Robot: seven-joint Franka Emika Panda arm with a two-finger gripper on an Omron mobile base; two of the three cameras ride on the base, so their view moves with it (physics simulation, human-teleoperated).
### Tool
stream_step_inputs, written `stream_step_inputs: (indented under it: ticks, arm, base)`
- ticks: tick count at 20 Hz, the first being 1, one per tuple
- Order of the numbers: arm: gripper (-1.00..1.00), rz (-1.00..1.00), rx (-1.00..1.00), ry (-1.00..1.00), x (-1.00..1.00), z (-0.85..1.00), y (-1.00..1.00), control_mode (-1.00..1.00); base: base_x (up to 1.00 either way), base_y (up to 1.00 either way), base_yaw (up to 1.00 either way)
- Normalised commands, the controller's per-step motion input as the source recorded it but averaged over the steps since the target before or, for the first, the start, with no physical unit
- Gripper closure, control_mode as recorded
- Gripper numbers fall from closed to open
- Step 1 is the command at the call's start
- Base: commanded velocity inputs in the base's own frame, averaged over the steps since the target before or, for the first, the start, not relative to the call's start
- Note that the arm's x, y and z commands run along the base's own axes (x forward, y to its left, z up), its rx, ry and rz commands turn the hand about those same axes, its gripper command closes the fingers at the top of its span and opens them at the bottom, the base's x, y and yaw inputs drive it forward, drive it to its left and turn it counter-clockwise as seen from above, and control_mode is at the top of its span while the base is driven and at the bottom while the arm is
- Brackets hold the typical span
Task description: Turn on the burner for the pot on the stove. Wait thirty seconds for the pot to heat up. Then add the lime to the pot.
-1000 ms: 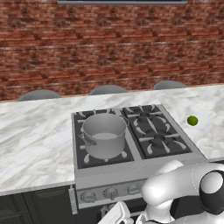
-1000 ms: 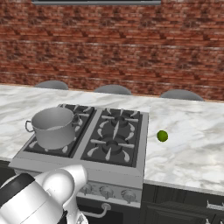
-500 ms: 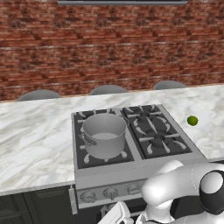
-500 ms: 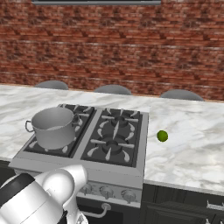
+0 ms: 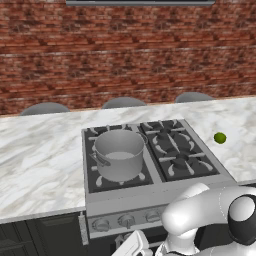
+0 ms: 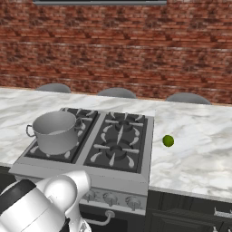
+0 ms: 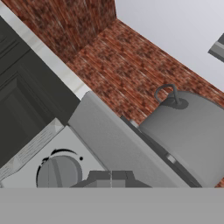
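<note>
Grey stockpot (image 5: 119, 152) on front-left burner of steel gas cooktop (image 5: 186, 161), lime (image 5: 220, 138) on marble counter (image 5: 35, 160) right of cooktop, gripper (image 7: 112, 176) clenched empty, low beside front knob (image 7: 58, 173)

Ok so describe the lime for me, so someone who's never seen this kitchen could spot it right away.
Start at the stove set into the white marble counter in front of the brick wall. Move off the stove's right side, away from the pot, onto bare marble. The lime lies there alone: a small round bright green fruit, the sole green thing among grey metal and pale stone.
</note>
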Motion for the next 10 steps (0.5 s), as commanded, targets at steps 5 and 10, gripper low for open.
stream_step_inputs:
  ticks: [5,10]
  arm:
    - [1.0,0.0,0.0,0.0,0.0,0.0,0.0,-1.0]
    - [1.0,0.0,0.0,0.0,0.0,0.0,0.0,-1.0]
  base:
    - [0.0,0.0,0.0]
    - [0.0,0.0,0.0]
